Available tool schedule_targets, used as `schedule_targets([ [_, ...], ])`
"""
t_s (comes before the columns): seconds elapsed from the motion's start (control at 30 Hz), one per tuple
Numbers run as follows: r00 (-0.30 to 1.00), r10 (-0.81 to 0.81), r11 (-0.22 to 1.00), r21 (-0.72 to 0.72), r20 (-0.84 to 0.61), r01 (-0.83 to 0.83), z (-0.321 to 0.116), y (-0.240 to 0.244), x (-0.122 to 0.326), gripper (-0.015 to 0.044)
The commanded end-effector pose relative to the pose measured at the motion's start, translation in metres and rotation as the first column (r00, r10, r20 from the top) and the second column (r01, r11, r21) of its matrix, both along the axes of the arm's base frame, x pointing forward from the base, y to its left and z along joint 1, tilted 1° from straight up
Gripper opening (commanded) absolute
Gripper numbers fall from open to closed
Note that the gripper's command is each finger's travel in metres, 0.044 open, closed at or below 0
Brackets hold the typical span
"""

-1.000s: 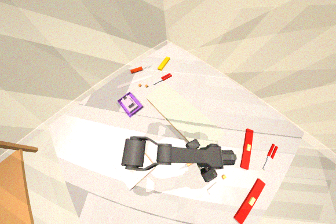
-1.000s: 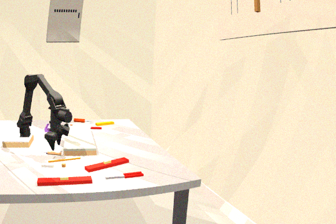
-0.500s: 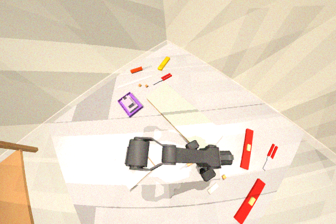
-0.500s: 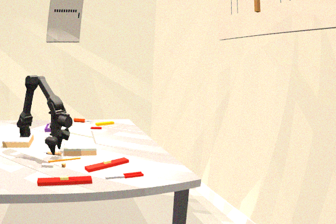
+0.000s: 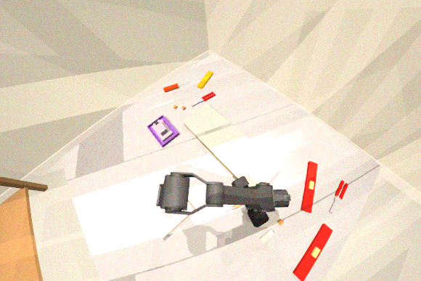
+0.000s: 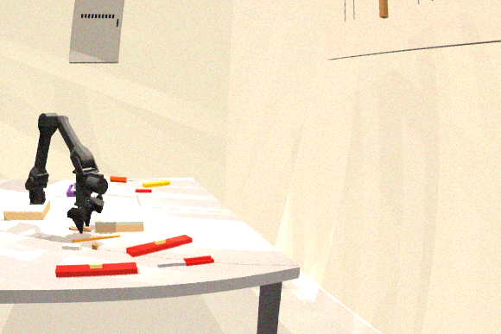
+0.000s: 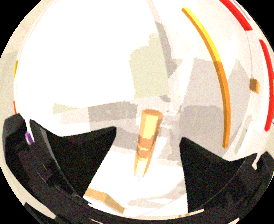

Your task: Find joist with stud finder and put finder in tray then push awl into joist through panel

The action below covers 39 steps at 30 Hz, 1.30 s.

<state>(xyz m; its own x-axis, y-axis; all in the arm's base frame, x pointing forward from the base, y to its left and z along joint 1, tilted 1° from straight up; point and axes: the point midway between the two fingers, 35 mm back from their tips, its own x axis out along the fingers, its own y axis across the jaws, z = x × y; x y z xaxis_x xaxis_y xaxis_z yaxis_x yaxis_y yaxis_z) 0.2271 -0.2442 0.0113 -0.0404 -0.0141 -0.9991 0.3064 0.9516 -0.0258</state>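
Observation:
The awl (image 5: 237, 206) (image 6: 87, 229) (image 7: 149, 129) lies on the table beside the panel, its wooden handle between my fingertips in the wrist view. My gripper (image 6: 85, 228) (image 7: 148, 134) is open, low over the table, with a gap on both sides of the handle. The arm hides much of the awl in the top view. The pale floor panel (image 5: 214, 122) (image 6: 118, 227) lies beside the gripper; the arm covers its near end in the top view. The stud finder (image 5: 158, 128) sits in the purple tray (image 5: 155, 136) (image 6: 70, 193), away from the gripper.
An orange pencil (image 6: 96, 238) (image 7: 226, 107), a small orange cube (image 5: 280, 221) (image 6: 95, 246) (image 7: 255, 85) and a white piece (image 5: 267, 236) (image 6: 71, 246) lie near the awl. Two red levels (image 5: 308, 198) (image 5: 322, 234) and a red-handled tool (image 5: 339, 189) lie farther out. A yellow bar (image 5: 205, 79) lies beyond the tray.

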Motion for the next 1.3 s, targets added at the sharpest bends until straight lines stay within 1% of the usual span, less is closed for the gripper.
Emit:
schedule_targets([
  [0.0,1.000,-0.004,1.000,0.000,-0.001,0.004,-0.001,0.001,-0.001,0.0230],
  [0.2,1.000,-0.004,1.000,0.000,-0.001,0.004,-0.001,0.001,-0.001,0.0073],
  [0.43,1.000,-0.004,1.000,0.000,-0.001,0.004,-0.001,0.001,-0.001,0.0026],
  [0.47,1.000,-0.004,1.000,0.000,-0.001,0.004,0.000,0.000,-0.001,0.0000],
  [0.63,1.000,-0.004,1.000,0.000,-0.001,0.004,0.019,-0.001,0.001,0.0000],
  [1.13,1.000,-0.004,1.000,0.000,-0.001,0.004,0.117,0.004,-0.003,0.0000],
  [1.27,1.000,-0.004,1.000,0.000,-0.001,0.004,0.122,0.005,-0.004,0.0000],
])
